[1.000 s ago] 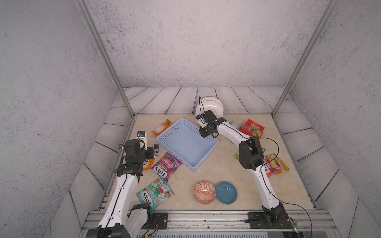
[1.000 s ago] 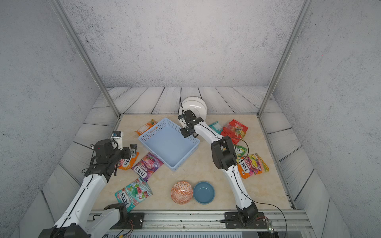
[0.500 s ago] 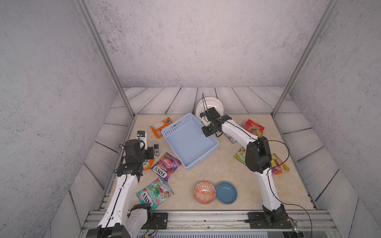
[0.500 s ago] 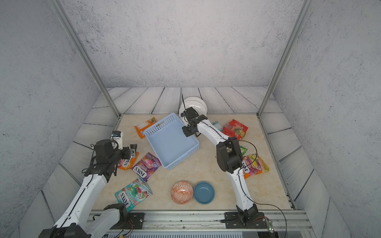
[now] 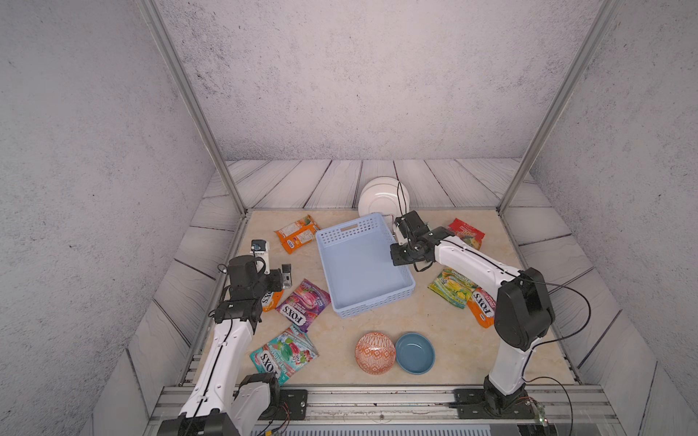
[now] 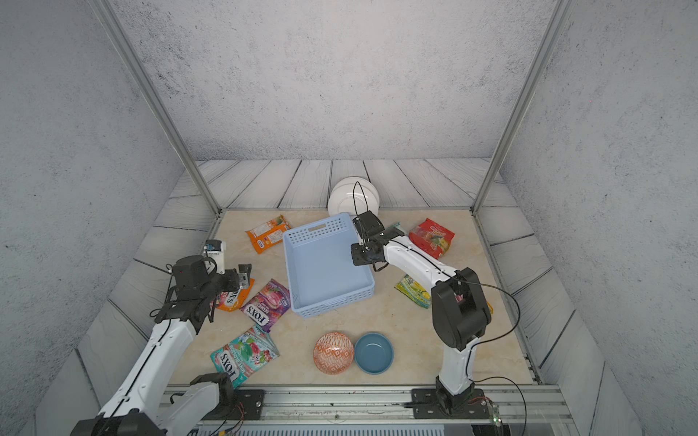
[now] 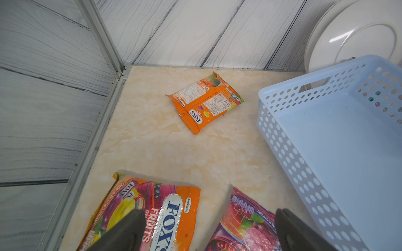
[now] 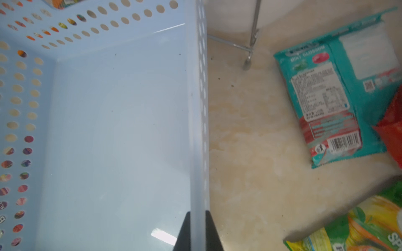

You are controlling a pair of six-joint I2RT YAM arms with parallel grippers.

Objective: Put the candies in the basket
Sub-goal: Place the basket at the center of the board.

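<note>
I'm pinching the empty basket's point(image 5: 368, 305) side wall with the right gripper point(image 8: 197, 228), apparently to place it better. The left gripper point(image 7: 208, 228) is hanging wide open above an orange bag point(image 7: 152, 213) and a purple bag point(image 7: 245, 228); next it needs lowering onto one.

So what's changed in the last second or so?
The right claw, shut on the side wall of the basket, has swung it clockwise as seen from above, its far end moving toward the robot's right. The left claw stayed open and still; the orange candy bag at the back left has shifted a little, and the bowls have not moved.
</note>
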